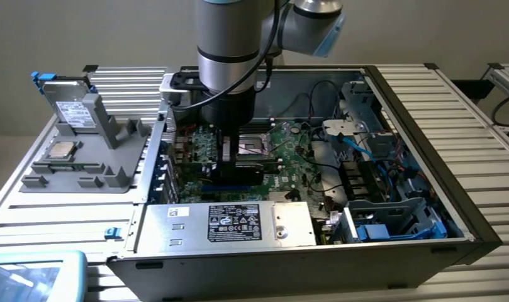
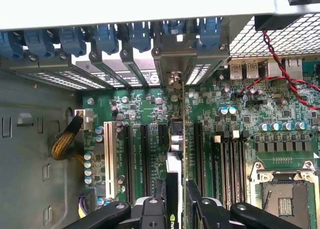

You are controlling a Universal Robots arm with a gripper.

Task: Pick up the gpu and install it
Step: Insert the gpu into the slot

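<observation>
The thin green gpu, edge-on with its silver metal bracket, is being clamped upright by the black gripper among the long dark slots of the green motherboard.

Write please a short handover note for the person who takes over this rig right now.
End effector: shut on the gpu, down inside the open computer case.
Gpu: upright, edge-on among the expansion slots of the motherboard; its metal bracket sits at the case's rear openings.
Done: gpu picked up and at the slots.
Left: full seating cannot be confirmed; gpu not yet released.
</observation>
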